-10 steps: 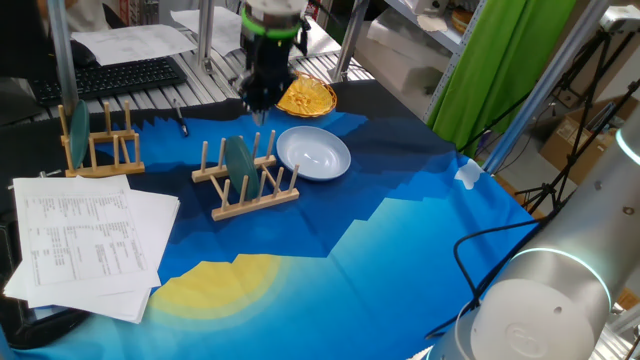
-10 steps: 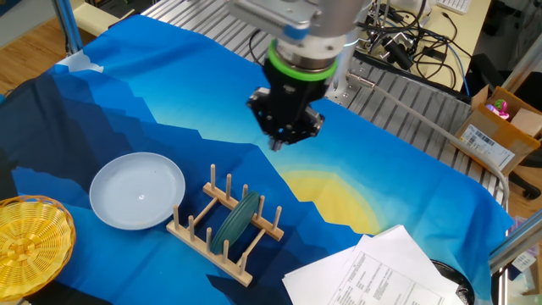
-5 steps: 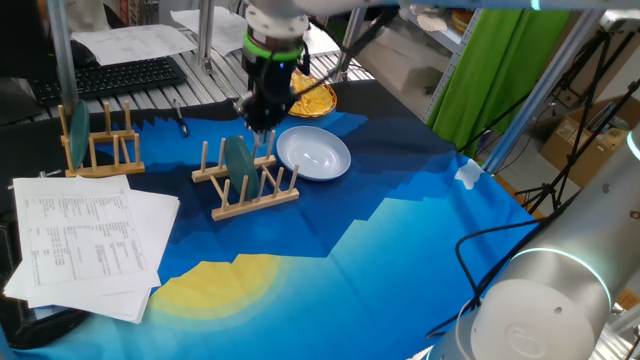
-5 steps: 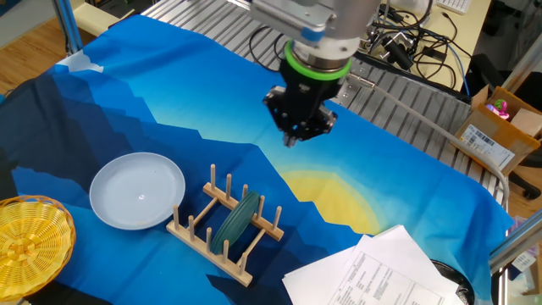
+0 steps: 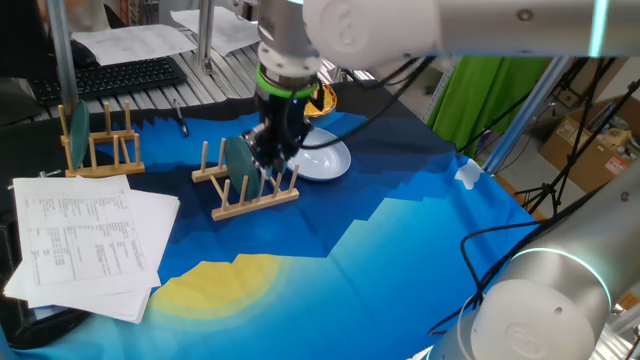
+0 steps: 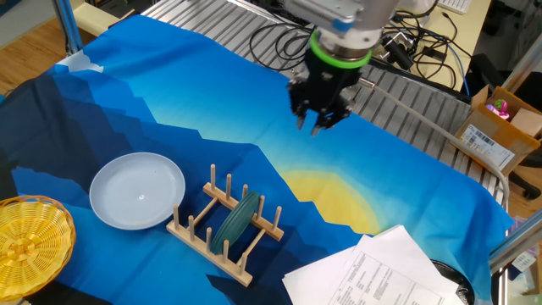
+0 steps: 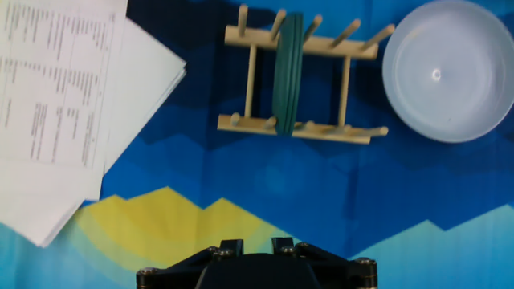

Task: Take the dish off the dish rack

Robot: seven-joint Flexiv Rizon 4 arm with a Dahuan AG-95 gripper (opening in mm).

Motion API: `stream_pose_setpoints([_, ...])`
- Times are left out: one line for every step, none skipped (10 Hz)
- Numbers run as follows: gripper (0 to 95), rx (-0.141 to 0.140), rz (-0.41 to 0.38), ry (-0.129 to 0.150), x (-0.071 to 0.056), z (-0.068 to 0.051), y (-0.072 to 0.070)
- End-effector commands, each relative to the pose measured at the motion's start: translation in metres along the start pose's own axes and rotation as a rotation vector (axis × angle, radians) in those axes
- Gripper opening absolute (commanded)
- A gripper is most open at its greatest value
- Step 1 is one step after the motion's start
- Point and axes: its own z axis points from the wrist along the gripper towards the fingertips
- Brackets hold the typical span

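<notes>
Pale wood is your landmark: the dish rack [image 5: 255, 195] [image 6: 224, 233] [image 7: 301, 80] stands on the blue cloth [image 6: 169, 93]. You have one thing in its pegs, a dark green plate [image 5: 238, 160] [image 6: 235, 222] [image 7: 287, 72] standing on edge near the middle. The dish [image 5: 330, 155] [image 6: 137, 191] [image 7: 446, 72] is not in the rack. It lies flat and right way up on the cloth just beside one end of the rack, with nothing in it. Past the dish from the rack sits a yellow woven basket [image 6: 30, 233]; you cannot make out any contents. A sheaf of printed papers [image 5: 85, 240] [image 7: 64, 96] lies off the rack's other end.

Your gripper [image 5: 272, 165] [image 6: 308, 129] hangs in the air with its fingers pointing down at the cloth, clear of the rack. In the other fixed view the fingertips show a small gap between them, and they hold nothing.
</notes>
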Motion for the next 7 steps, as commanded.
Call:
stream_pose_setpoints([19.0, 0.002, -0.012, -0.005, 0.016, 0.001, 0.001])
stream_pose_setpoints([19.0, -0.002, -0.011, -0.005, 0.021, 0.004, 0.001])
stream_pose_setpoints([19.0, -0.002, -0.009, -0.006, 0.026, 0.006, 0.001])
stream_pose_setpoints([38.0, -0.002, -0.005, -0.006, 0.032, 0.008, 0.0])
stream_pose_setpoints([38.0, -0.003, -0.002, -0.007, 0.036, 0.009, 0.0])
stream_pose_setpoints([38.0, -0.002, 0.003, -0.008, 0.039, 0.011, -0.001])
stream_pose_setpoints([38.0, -0.002, 0.015, -0.008, 0.043, 0.013, -0.001])
